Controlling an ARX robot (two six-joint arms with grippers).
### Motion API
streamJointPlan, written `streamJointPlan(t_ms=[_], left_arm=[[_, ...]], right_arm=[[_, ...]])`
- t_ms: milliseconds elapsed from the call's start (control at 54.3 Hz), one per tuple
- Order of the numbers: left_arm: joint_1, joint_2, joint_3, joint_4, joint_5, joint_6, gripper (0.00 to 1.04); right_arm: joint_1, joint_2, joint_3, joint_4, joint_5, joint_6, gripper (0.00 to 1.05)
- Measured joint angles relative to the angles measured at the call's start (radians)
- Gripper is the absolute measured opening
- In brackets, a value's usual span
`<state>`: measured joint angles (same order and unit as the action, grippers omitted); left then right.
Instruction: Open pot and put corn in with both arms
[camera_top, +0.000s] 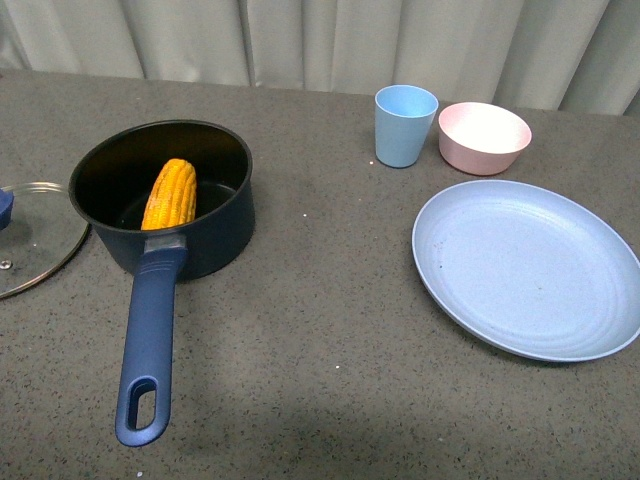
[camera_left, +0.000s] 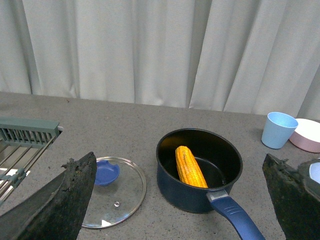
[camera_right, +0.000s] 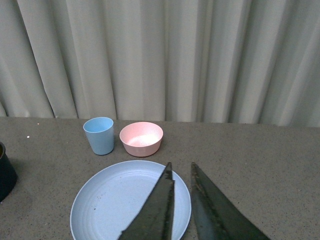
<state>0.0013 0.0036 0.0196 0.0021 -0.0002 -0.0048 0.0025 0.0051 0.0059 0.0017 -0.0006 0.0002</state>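
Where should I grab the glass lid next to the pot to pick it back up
Grip the lid's blue knob, coming straight down from above. The glass lid lies flat on the table beside the pot, knob up, so its thin rim gives little to pinch; the raised knob looks like the only real handhold.

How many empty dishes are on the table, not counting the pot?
3: a blue cup and a pink bowl side by side at the back, and a blue plate in front of them, right of the pot.

Front view: looks down over the table (camera_top: 330, 380) from the robot's body.
Wrist views: both raised, facing the curtain (camera_left: 160, 50).
Shared: cup (camera_top: 405, 125), bowl (camera_right: 141, 138).
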Motion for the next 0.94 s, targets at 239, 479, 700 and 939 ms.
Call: streamJointPlan(t_ms=[239,479,700,939], left_arm=[[0.000,0.000,0.000,0.000,0.000,0.000,0.98],[0.000,0.000,0.000,0.000,0.000,0.000,0.98],[0.000,0.000,0.000,0.000,0.000,0.000,0.98],[0.000,0.000,0.000,0.000,0.000,0.000,0.98]], right_arm=[[0.000,-0.001,0.000,0.000,0.000,0.000,0.62],[0.000,-0.001,0.000,0.000,0.000,0.000,0.95],[0.000,-0.001,0.000,0.000,0.000,0.000,0.96],[0.000,-0.001,0.000,0.000,0.000,0.000,0.96]])
